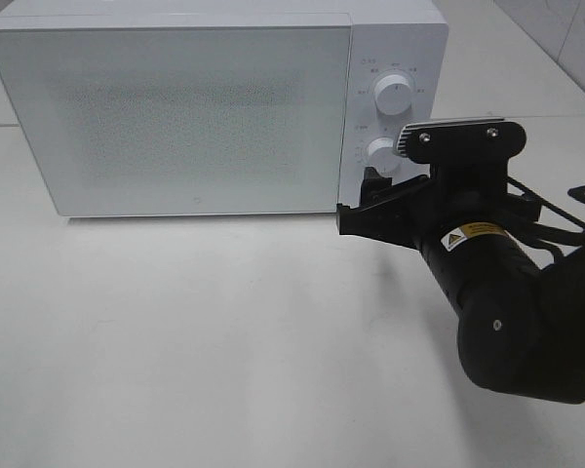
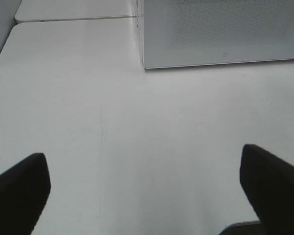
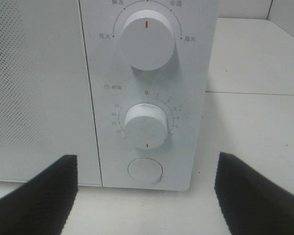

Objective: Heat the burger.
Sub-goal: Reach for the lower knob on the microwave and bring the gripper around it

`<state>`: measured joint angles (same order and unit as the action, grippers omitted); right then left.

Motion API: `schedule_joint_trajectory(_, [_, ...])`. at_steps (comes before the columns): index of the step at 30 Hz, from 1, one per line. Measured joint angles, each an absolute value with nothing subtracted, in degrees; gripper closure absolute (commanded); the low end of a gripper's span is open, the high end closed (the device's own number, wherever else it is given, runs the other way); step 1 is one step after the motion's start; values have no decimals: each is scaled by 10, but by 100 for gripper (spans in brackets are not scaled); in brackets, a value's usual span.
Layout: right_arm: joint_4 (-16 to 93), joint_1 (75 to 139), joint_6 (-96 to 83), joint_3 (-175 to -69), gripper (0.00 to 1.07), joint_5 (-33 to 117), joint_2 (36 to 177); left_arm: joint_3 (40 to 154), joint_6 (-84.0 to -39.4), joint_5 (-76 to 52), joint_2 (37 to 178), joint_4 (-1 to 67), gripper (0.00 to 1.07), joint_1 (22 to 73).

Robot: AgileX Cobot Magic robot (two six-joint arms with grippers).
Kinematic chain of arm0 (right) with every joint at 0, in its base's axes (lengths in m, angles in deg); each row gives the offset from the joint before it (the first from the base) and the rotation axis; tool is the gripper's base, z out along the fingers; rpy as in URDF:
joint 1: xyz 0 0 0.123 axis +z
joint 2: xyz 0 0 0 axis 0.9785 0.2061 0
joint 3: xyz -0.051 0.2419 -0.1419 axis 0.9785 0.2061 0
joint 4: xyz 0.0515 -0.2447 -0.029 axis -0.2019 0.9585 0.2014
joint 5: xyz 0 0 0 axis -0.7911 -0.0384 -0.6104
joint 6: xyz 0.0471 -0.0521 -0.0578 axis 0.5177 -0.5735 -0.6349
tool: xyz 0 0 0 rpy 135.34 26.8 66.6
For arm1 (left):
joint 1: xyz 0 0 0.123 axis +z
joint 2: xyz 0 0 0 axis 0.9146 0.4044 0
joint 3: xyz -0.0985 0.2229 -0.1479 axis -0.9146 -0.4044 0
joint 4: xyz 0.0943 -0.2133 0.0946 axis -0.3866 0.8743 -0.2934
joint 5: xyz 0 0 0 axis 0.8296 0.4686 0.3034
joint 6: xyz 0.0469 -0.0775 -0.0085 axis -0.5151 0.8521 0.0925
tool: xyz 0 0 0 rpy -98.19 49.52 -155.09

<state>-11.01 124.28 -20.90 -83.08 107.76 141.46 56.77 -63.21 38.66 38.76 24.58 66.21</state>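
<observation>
Right wrist view looks straight at the microwave's control panel, and the right gripper (image 3: 146, 171) is spread with nothing between its matte black fingers, squared up just short of the timer dial (image 3: 146, 126), likely so it can close around that knob. The dial is a smooth white plastic cylinder; its red mark sits low, away from the zero printed above. A larger power dial (image 3: 146, 39) sits over it, and a flat round button (image 3: 145, 170) under it. The door (image 3: 39, 73) is shut, and its fine dotted screen hides the inside. The burger is in no view, presumably behind that door. The left gripper (image 2: 143, 155) hangs wide apart and empty over the bare white table (image 2: 88, 98), out of the way.
</observation>
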Motion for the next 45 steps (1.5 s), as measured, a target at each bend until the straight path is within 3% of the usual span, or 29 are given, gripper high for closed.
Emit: schedule_joint_trajectory(45, [-63, 1163, -196, -997, 32, 1078, 1570, 568, -632, 386, 388, 245, 9, 662])
